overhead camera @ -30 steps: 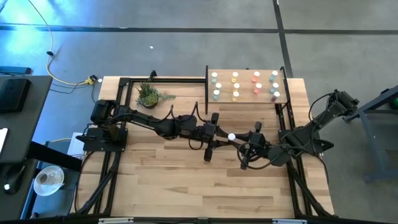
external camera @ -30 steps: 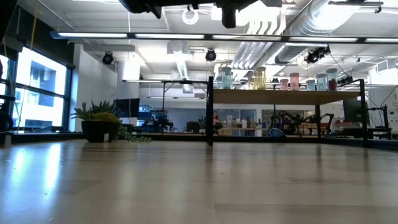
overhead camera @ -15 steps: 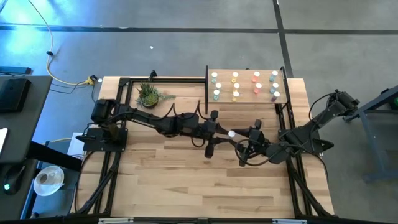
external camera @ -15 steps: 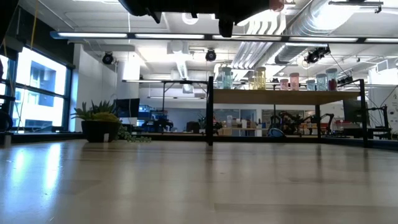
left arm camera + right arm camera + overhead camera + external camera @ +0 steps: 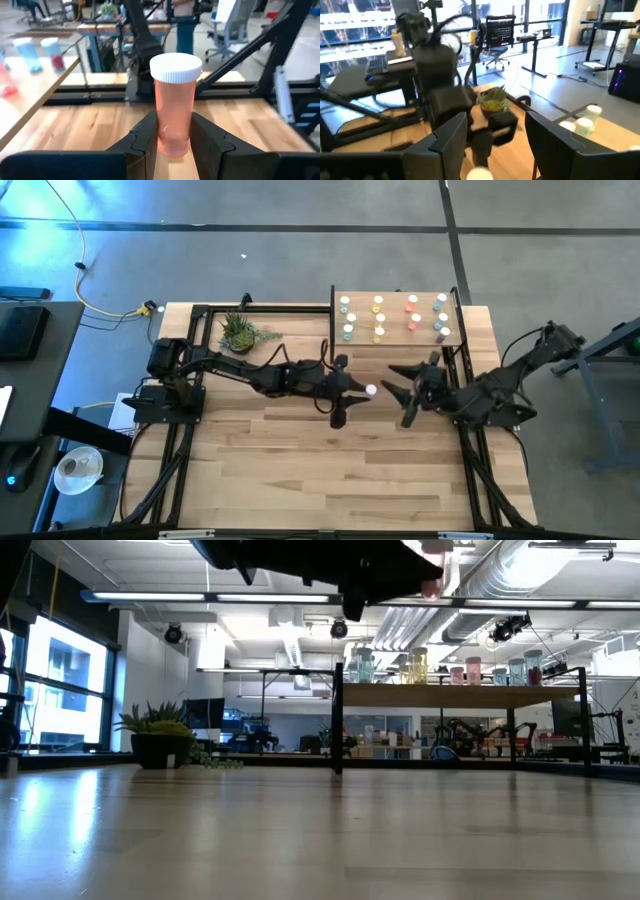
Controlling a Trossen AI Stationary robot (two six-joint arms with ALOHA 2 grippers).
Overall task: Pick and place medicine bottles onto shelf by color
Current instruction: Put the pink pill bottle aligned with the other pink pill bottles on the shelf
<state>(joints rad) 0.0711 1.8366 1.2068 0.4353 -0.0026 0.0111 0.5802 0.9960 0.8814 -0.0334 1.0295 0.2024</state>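
Mid-carry step: left gripper (image 5: 172,142) pinching a translucent orange-red plastic bottle with white ribbed cap (image 5: 175,107), upright, above the wooden bench (image 5: 300,460). Right gripper (image 5: 400,393) spread, empty, beside. Next, probably, to carry toward the light wood shelf (image 5: 395,340), orange-red column.

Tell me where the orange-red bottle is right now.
The orange-red, white-capped medicine bottle sits upright in the left gripper, jaws shut on it, above mid-table in the high view, with the open right gripper just to its right.
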